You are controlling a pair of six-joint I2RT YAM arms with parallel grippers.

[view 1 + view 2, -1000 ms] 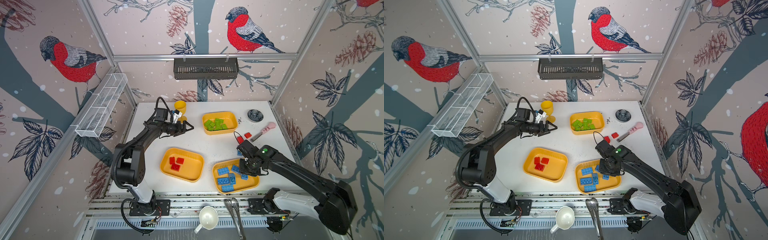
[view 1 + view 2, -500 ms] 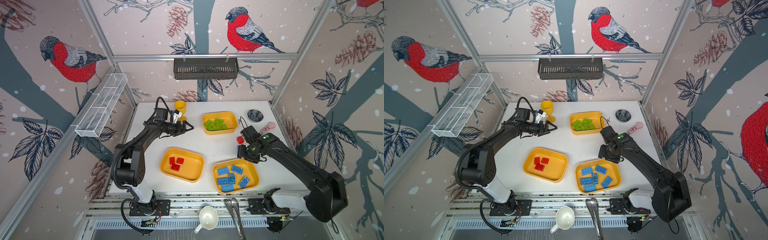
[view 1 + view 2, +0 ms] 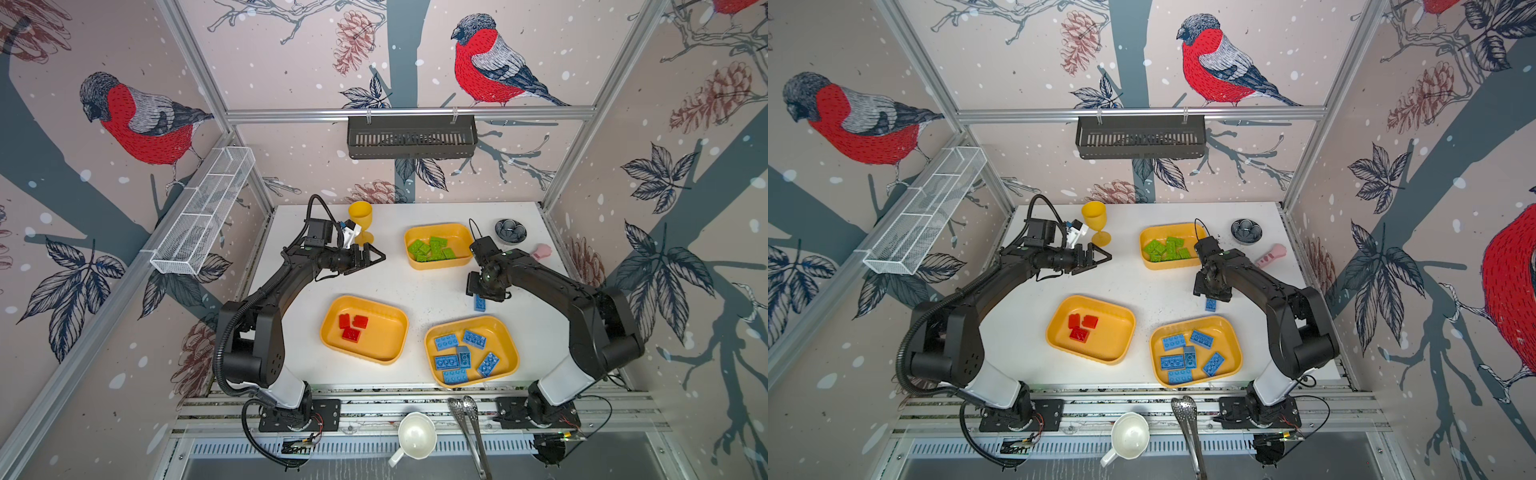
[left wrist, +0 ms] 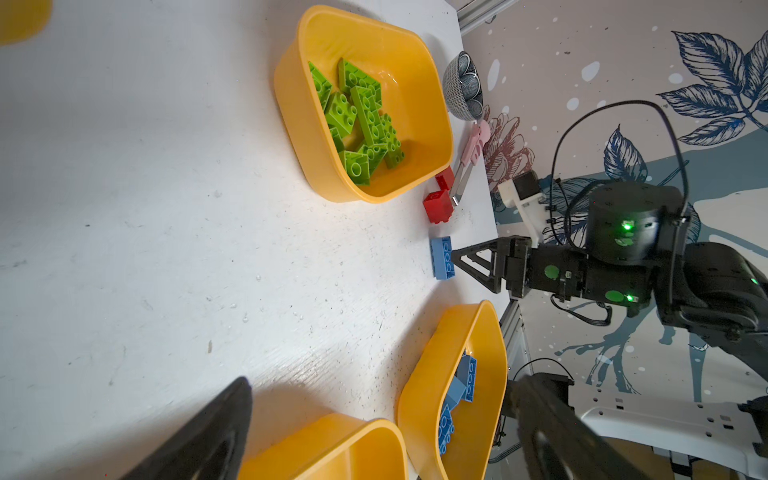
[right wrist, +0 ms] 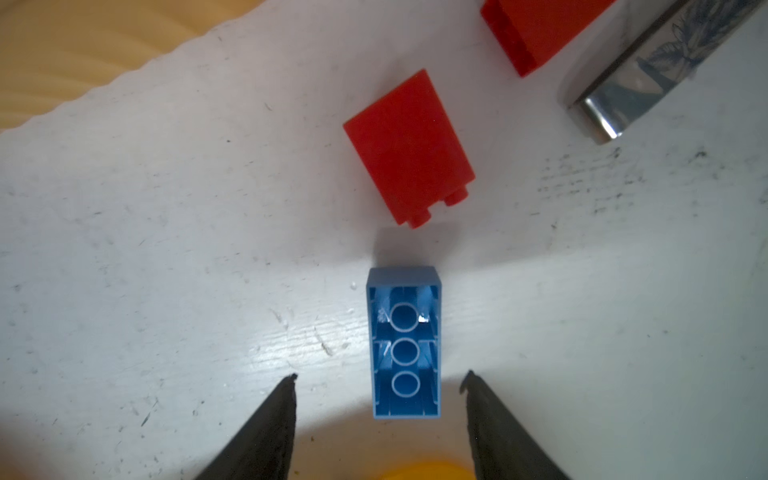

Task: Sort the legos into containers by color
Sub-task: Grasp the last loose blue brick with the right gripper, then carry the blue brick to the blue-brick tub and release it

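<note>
Your right gripper (image 5: 381, 374) is hanging over the loose blue brick (image 5: 403, 345) with its jaws parted, one dark tapered fingertip on each side of the brick's near end and a clear gap showing on both sides, so nothing is being gripped. The brick is lying upside down on the scuffed white table (image 3: 415, 286), between the green tray (image 3: 438, 226) and the blue tray (image 3: 509, 340). Your right wrist camera is showing you its hollow underside with three round tubes, while the left wrist camera is showing its smooth side (image 4: 442, 257). Your left gripper (image 3: 374, 262) is spread wide open and empty near the yellow goblet (image 3: 360, 216). All three trays are glossy yellow-orange plastic with rounded corners. Bright green legos (image 3: 432, 249) are piling up in the far one, three red legos (image 3: 352, 326) are sitting in the red tray (image 3: 382, 336), and flat blue legos (image 3: 461, 357) are lying scattered in the near right one. The wrist views are giving you what both top views are hiding under the right arm: two smooth red bricks (image 5: 409, 149) (image 5: 536, 29) lying on the table just beyond the blue one, beside the shiny metal end of the pink-handled utensil (image 5: 615, 104). In both top views only a strip of the blue brick is showing below the gripper.
</note>
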